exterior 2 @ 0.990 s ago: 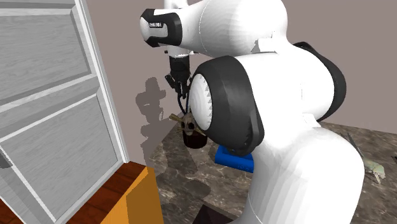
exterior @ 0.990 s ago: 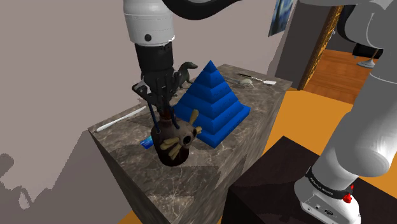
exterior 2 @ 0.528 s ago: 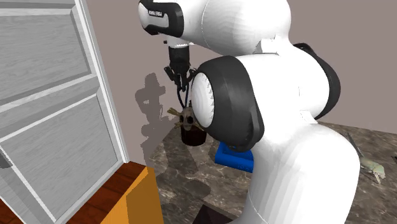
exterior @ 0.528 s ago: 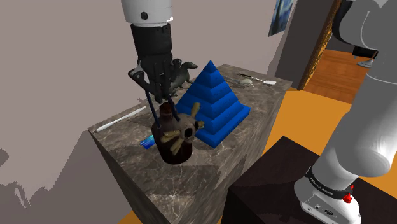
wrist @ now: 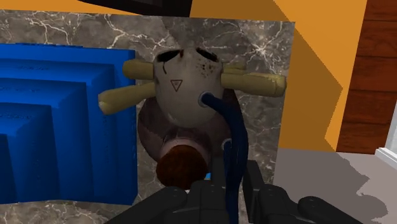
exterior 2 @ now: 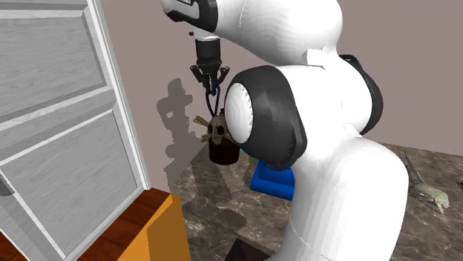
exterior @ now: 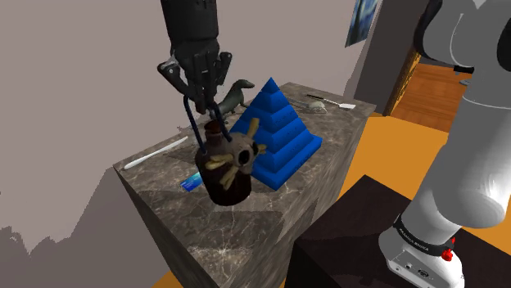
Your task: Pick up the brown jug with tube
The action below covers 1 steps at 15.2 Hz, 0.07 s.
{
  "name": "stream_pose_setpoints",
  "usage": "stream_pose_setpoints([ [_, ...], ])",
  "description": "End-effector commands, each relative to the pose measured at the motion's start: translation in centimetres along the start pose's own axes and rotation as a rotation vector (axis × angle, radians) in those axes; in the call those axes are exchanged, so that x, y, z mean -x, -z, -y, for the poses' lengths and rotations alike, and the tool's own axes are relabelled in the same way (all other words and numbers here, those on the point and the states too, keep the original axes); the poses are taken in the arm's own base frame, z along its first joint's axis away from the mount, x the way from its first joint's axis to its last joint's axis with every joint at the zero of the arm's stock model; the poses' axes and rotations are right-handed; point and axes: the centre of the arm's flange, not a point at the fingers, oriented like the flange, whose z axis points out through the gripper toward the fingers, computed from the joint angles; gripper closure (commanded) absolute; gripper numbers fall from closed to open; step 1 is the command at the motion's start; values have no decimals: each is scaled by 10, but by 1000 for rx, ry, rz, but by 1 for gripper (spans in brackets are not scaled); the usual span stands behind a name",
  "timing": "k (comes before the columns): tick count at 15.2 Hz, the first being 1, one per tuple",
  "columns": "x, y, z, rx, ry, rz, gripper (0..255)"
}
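Brown jug (exterior: 225, 182) looks rigid and bulky, with stubby pegs sticking out; probably bottom-heavy. It is held only by the thin dark blue tube (exterior: 194, 127), so it will likely swing. The neck would be a steadier hold. Tool (exterior: 201, 105) is clamped shut on the tube and the jug dangles below it. The jug hangs clear of the marble desk (exterior: 246, 229), just beside the blue stepped pyramid (exterior: 282, 131). Versus earlier frames, tool and jug are higher and the jug is off the desk.
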Motion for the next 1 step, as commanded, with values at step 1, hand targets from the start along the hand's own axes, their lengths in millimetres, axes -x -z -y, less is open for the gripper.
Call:
stream_pose_setpoints([
  [1, 1, 3, 0, -1, 0, -3, 255],
])
